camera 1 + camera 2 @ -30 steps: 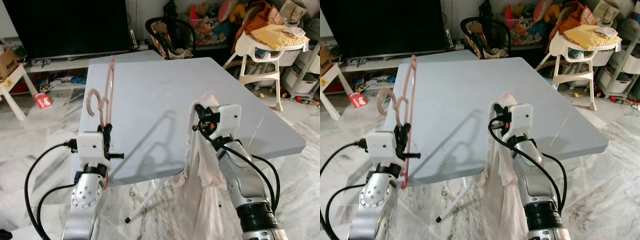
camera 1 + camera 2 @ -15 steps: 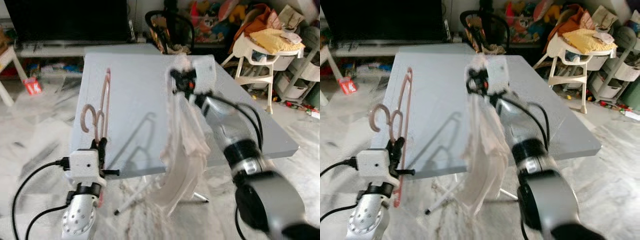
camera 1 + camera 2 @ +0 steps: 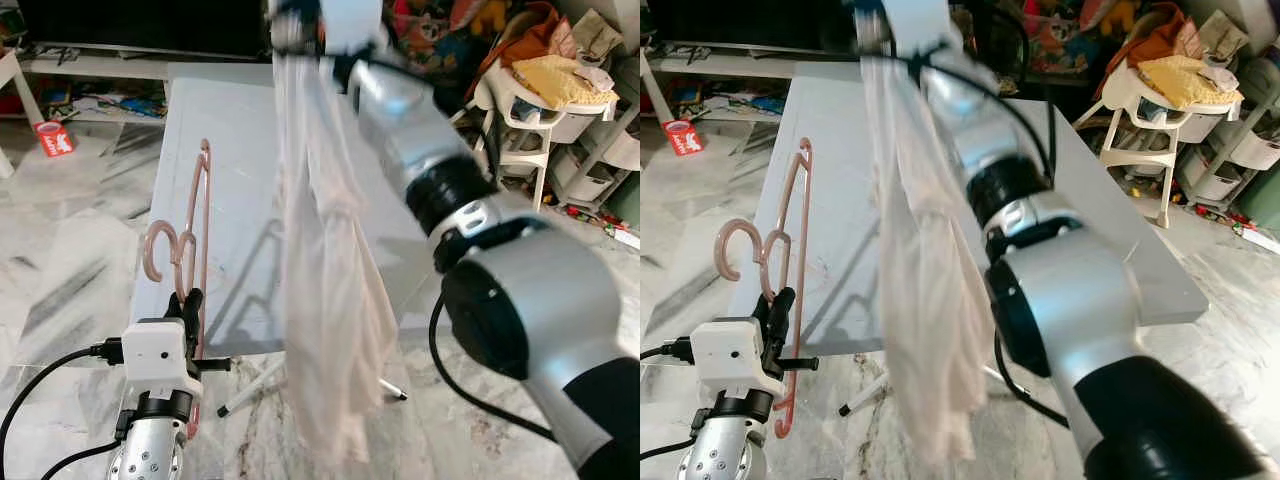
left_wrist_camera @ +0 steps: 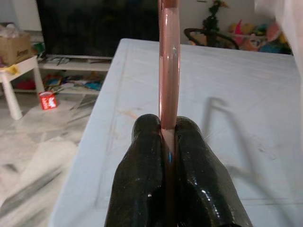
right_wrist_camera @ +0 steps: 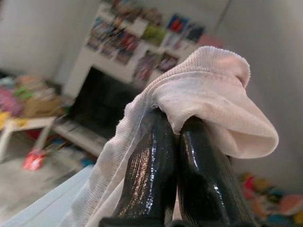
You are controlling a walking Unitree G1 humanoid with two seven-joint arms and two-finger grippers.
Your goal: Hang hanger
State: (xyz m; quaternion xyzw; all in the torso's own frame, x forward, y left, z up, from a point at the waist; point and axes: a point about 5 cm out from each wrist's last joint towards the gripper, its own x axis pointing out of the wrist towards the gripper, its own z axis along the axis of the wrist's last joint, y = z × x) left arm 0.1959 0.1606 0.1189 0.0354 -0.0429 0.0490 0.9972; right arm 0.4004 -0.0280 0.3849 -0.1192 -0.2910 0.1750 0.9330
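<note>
A pink plastic hanger [image 3: 203, 225] stands upright over the near left edge of the grey table [image 3: 240, 120], its hook [image 3: 160, 252] curling to the left. My left gripper [image 3: 189, 312] is shut on the part beside its hook; the left wrist view has the black fingers [image 4: 142, 156] pressed against the pink plastic [image 4: 169, 71]. My right arm is raised high over the table, and my right gripper [image 3: 290, 22] is shut on the top of a cream garment [image 3: 330, 290], which hangs long and blurred down past the table's front edge. In the right wrist view the fabric [image 5: 208, 80] folds over the fingertips.
A white high chair [image 3: 530, 90] piled with clothes stands at the right, with shelves behind it. A black chair [image 3: 1010, 40] sits behind the table, and a dark TV and its stand lie beyond. A red can [image 3: 47, 138] lies on the marble floor at left.
My right arm has swung up and to the left, lifting the garment from the table's front edge to high above the table. The camera has shifted. The left gripper still holds the hanger.
</note>
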